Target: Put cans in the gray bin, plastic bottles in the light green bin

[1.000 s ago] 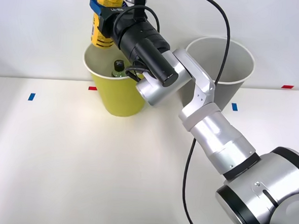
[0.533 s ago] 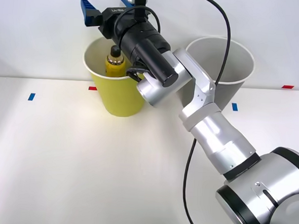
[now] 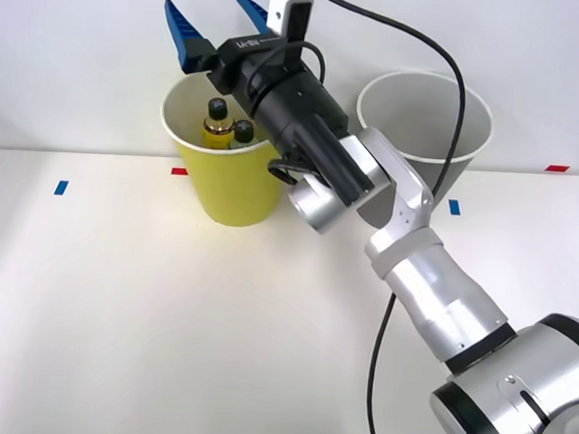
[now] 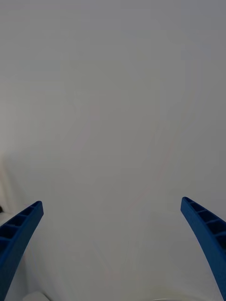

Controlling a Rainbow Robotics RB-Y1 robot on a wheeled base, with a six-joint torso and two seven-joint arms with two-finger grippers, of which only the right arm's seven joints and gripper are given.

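Observation:
The light green bin (image 3: 234,192) stands at the back of the table, left of centre. Two plastic bottles stand inside it: one with a yellow label (image 3: 216,124) and a greenish one (image 3: 242,134), both with black caps. The gray bin (image 3: 451,143) stands to its right, partly hidden by my arm. My right gripper (image 3: 215,16) hangs open above the green bin's back rim, tilted up toward the wall, holding nothing. In the right wrist view the blue fingers (image 4: 19,235) stand wide apart against the plain wall. No cans show.
Small blue tape marks (image 3: 61,187) and red tape marks (image 3: 557,168) lie on the white table. My arm (image 3: 406,234) and its black cable (image 3: 447,59) cross in front of the gray bin. A white wall rises right behind both bins.
A second ago my gripper held the yellow-label bottle above the green bin. It opened, the bottle dropped inside beside the greenish one, and the gripper has shifted slightly right.

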